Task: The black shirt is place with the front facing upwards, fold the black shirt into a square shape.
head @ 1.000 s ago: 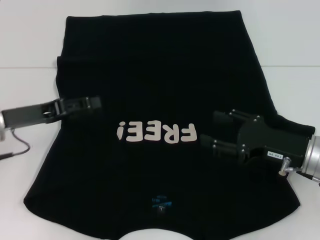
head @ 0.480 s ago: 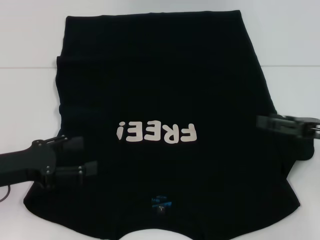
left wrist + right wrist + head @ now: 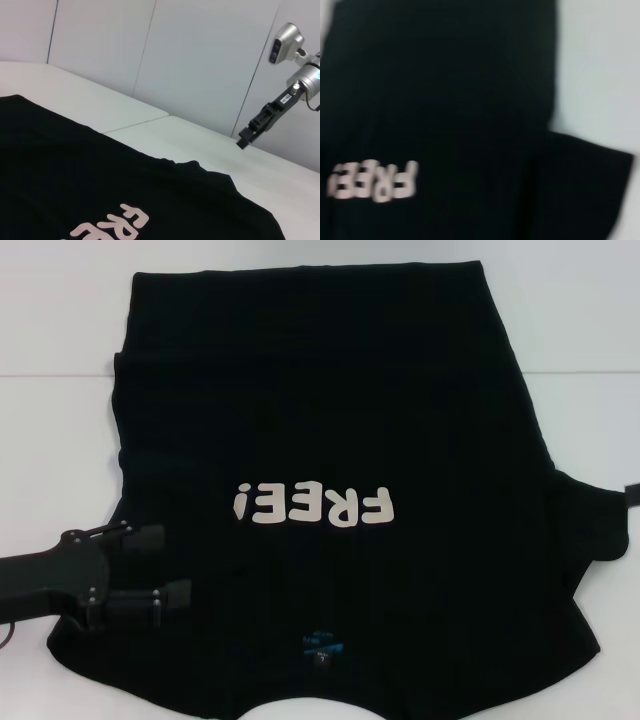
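The black shirt (image 3: 320, 390) lies flat on the white table, front up. Its cream "FREE!" lettering (image 3: 312, 506) reads upside down, and the collar with a blue neck label (image 3: 322, 645) is at the near edge. One sleeve (image 3: 590, 525) sticks out on the right. My left gripper (image 3: 168, 566) hovers open over the shirt's near left corner, nothing between its fingers. Of my right gripper only a sliver (image 3: 630, 493) shows at the right edge of the head view. The left wrist view shows the right gripper (image 3: 246, 139) raised beyond the shirt (image 3: 75, 180). The right wrist view looks down on the lettering (image 3: 372, 181) and sleeve (image 3: 587, 175).
Bare white table (image 3: 55, 450) surrounds the shirt on the left, right and far sides. A seam in the tabletop (image 3: 50, 374) runs across at the back. White wall panels (image 3: 200, 55) stand behind the table.
My left gripper has dropped from the shirt's middle left edge to its near left corner. My right gripper has pulled back from over the shirt to the right, almost out of the head view.
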### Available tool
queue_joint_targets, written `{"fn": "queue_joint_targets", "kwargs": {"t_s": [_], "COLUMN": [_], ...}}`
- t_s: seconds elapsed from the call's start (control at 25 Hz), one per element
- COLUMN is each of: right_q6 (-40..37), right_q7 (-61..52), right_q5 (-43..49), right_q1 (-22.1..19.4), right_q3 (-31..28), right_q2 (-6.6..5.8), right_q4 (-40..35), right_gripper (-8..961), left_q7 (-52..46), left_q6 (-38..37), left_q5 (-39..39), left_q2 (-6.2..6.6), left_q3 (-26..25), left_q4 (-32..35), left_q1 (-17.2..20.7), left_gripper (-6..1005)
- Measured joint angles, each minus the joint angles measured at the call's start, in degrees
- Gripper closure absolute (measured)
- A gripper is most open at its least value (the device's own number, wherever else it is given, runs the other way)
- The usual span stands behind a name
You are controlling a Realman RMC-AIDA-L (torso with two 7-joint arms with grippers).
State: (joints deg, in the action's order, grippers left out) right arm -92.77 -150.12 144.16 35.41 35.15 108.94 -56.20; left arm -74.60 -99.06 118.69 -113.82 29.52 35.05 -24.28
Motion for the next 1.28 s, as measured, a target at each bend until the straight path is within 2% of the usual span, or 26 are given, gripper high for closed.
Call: {"fn": "queue_joint_targets", "kwargs": {"t_s": [0.12, 0.32, 0.68, 0.96, 1.28], "right_q6": [-1.1, -0.5, 2.9, 6.3, 7.7], "right_q7": [-1.5, -2.2, -2.3, -3.0, -3.8], "right_q5": [7.7, 11.7, 11.2, 6.3, 6.0], "right_q1": [3.3, 5.4, 6.0, 5.6, 5.6], "right_q3": [-2.0, -1.7, -2.6, -4.4, -6.2], "right_q2": [0.59, 1.13, 0.47, 0.02, -1.53], "right_q4": [0.6, 4.6, 12.6, 16.9, 21.8], "right_gripper": [147, 147, 146, 146, 147], "left_q7": [0.1, 0.1, 0.2, -0.2, -1.5], "left_q6": [0.1, 0.4, 0.6, 0.6, 1.5], "left_q5": [0.0, 0.1, 0.1, 0.0, 0.0], "left_q2": [0.0, 0.0, -0.04, -0.17, -0.17], "left_q3": [0.0, 0.0, -0.1, -0.2, -0.1], "left_q4": [0.0, -0.1, -0.3, -0.1, -0.2], "left_q1": [-0.1, 0.1, -0.4, -0.4, -0.6], "left_gripper": [47, 47, 48, 48, 48]}}
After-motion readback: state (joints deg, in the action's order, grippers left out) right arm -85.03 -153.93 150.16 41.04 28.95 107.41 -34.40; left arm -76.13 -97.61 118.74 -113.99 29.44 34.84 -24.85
